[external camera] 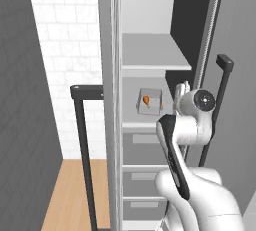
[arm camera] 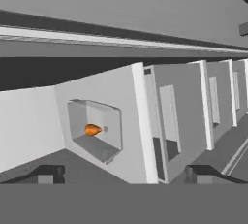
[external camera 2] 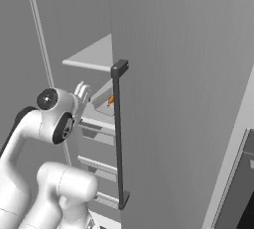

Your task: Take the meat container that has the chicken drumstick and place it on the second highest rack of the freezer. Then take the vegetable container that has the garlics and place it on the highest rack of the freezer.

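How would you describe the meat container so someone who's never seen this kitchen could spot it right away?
Look inside the open freezer, a tall grey cabinet with a white interior. Find the second highest rack, the lower open shelf just above the grey drawers. The meat container is the shallow grey tray there, holding the small orange chicken drumstick; the highest rack is bare.

A home kitchen: an open freezer [external camera: 150, 50] with white inside, shelf boards above grey drawers [external camera: 142, 147], long black bar handles [external camera 2: 118, 134], a white tiled wall [external camera: 65, 40] behind and a wooden floor [external camera: 72, 195].
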You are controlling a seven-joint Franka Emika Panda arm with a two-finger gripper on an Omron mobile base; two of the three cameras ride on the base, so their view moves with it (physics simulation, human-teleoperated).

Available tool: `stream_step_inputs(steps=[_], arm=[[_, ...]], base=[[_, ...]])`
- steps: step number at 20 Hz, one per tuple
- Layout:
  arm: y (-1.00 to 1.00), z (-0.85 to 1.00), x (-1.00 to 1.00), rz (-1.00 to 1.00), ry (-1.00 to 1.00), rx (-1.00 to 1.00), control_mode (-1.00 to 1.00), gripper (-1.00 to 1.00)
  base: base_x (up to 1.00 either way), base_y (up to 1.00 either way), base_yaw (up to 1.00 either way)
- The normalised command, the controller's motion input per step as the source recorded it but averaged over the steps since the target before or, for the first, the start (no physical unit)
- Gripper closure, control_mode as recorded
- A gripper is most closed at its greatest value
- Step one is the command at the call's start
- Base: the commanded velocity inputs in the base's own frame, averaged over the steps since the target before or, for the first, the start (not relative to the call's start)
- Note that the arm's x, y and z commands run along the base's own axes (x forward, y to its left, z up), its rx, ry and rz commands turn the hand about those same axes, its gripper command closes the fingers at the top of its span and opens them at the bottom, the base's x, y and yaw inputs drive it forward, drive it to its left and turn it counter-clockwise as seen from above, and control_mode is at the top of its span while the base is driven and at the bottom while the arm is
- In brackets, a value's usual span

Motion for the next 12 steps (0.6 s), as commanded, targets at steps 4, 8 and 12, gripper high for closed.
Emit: stream_step_inputs(steps=[4,8,12], arm=[[-0.03,0.11,-1.00,0.09,0.08,-0.07,-1.00,-1.00],[-0.05,-0.03,-1.00,0.04,-0.25,-0.16,-1.00,-1.00],[-0.04,0.00,-0.50,0.03,-0.12,-0.07,1.00,-1.00]], base=[[0.00,0.00,0.00],[0.00,0.00,0.00],[-0.50,-0.11,0.02]])
